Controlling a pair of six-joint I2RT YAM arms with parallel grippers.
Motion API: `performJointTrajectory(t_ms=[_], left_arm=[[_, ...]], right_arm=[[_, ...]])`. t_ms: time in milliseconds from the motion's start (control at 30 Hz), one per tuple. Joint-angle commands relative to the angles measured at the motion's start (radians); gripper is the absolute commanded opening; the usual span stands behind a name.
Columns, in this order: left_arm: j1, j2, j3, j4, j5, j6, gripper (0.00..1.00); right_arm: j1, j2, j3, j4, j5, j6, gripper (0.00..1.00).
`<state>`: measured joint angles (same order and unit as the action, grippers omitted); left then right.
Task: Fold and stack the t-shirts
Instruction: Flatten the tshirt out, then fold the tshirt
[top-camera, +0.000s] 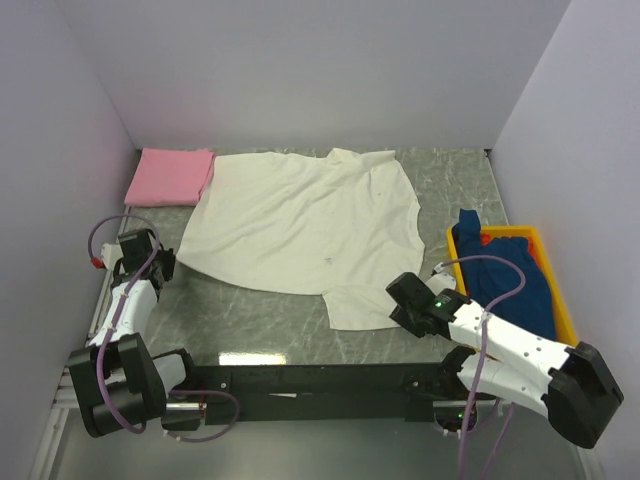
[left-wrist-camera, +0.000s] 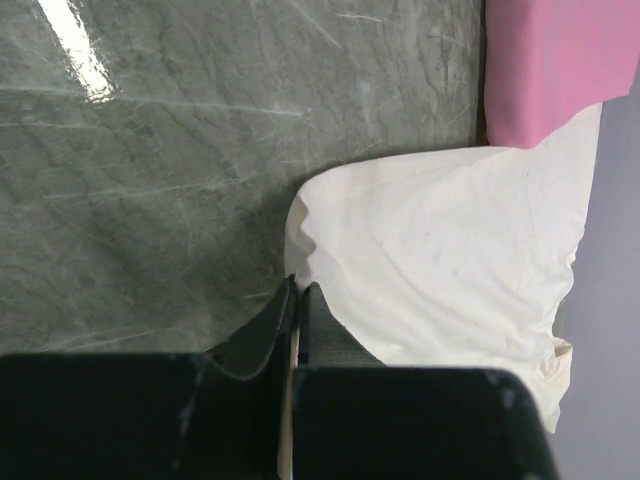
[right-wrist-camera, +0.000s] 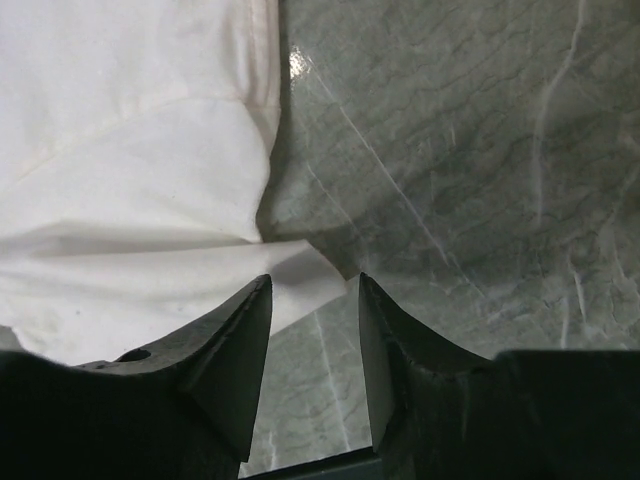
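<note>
The cream-white t-shirt (top-camera: 300, 225) lies spread flat on the grey marble table, with one sleeve toward the near edge. A folded pink t-shirt (top-camera: 170, 177) lies at the back left, touching the cream one. A dark blue t-shirt (top-camera: 515, 270) is bunched in the bin. My left gripper (top-camera: 168, 263) is at the cream shirt's left edge. In the left wrist view the left gripper (left-wrist-camera: 299, 285) is shut on a thin fold of the cream shirt (left-wrist-camera: 450, 260), with the pink shirt (left-wrist-camera: 550, 60) beyond. My right gripper (top-camera: 395, 300) is open in the right wrist view (right-wrist-camera: 313, 280), and a corner of the cream shirt (right-wrist-camera: 130, 150) lies between its tips.
A yellow plastic bin (top-camera: 511, 231) stands at the right edge of the table beside my right arm. Pale walls close in the back and both sides. Bare marble (top-camera: 250, 320) shows between the shirt and the arms' black base bar.
</note>
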<state>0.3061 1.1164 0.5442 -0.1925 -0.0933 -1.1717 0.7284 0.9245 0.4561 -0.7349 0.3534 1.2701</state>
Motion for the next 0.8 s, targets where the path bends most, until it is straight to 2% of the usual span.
performJointTrajectory(t_ms=[0, 200, 367, 400, 567, 767], left_arm=[[0.001, -0.015, 0.01, 0.027, 0.012, 0.003, 0.01], [-0.001, -0.013, 0.008, 0.027, 0.01, 0.001, 0.01], [-0.002, -0.013, 0.008, 0.027, 0.01, 0.001, 0.01], [-0.002, -0.012, 0.008, 0.027, 0.01, 0.001, 0.01], [-0.002, -0.007, 0.007, 0.031, 0.012, 0.001, 0.01], [-0.002, -0.004, 0.008, 0.031, 0.012, 0.001, 0.01]], right_arm=[[-0.001, 0.059, -0.004, 0.061, 0.024, 0.008, 0.47], [-0.003, 0.112, 0.018, 0.071, 0.03, -0.012, 0.47], [-0.004, 0.119, 0.019, 0.081, 0.036, -0.018, 0.42], [-0.003, 0.12, 0.021, 0.083, 0.038, -0.023, 0.37], [-0.003, 0.152, 0.036, 0.084, 0.041, -0.037, 0.25], [-0.004, 0.149, 0.044, 0.069, 0.044, -0.048, 0.06]])
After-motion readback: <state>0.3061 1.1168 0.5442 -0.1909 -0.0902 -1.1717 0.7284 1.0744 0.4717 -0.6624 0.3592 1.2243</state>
